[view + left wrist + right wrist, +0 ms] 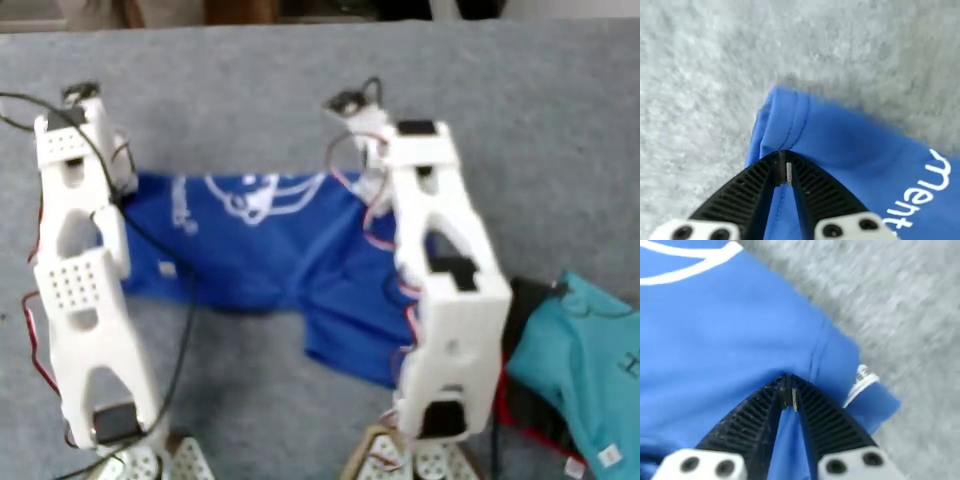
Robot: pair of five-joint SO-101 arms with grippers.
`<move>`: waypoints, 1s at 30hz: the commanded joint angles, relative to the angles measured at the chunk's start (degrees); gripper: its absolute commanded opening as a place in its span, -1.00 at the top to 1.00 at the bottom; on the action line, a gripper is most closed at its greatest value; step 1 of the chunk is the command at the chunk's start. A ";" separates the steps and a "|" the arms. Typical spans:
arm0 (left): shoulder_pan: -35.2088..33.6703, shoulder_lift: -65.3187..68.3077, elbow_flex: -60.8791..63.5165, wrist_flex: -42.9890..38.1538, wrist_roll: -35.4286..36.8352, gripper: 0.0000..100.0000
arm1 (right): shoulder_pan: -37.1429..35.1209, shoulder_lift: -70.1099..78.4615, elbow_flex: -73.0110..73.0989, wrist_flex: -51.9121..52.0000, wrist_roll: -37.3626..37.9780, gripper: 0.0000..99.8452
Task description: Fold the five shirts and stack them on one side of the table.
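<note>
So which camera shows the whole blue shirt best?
The high view: the blue shirt shows almost whole on the table. The left wrist view shows one hemmed corner pinched in the left gripper; the right wrist view shows another edge in the right gripper.

The tabletop (250, 90) has a grey, fuzzy, felt-like surface. Past its far edge sits a brown shape (240, 10), too blurred to name.
</note>
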 commanded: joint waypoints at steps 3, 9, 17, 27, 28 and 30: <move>-0.44 4.09 -8.70 -2.55 4.40 0.96 | 0.40 3.82 -8.84 1.93 -0.53 0.99; -1.49 8.22 -18.55 -2.11 7.56 0.96 | 0.48 8.04 -15.60 4.04 -0.62 0.99; -0.53 9.27 -25.23 -2.20 8.97 0.96 | 1.45 9.98 -18.68 4.13 -0.62 0.99; -0.88 8.66 -45.10 14.68 7.47 0.96 | 0.75 0.04 -19.91 13.10 -1.76 0.99; -0.79 8.48 -44.48 15.12 6.15 0.96 | 0.04 -0.92 -19.91 14.95 -1.76 0.99; -0.88 8.40 -44.31 16.00 4.40 0.96 | -0.75 -2.42 -19.82 18.55 -2.02 0.99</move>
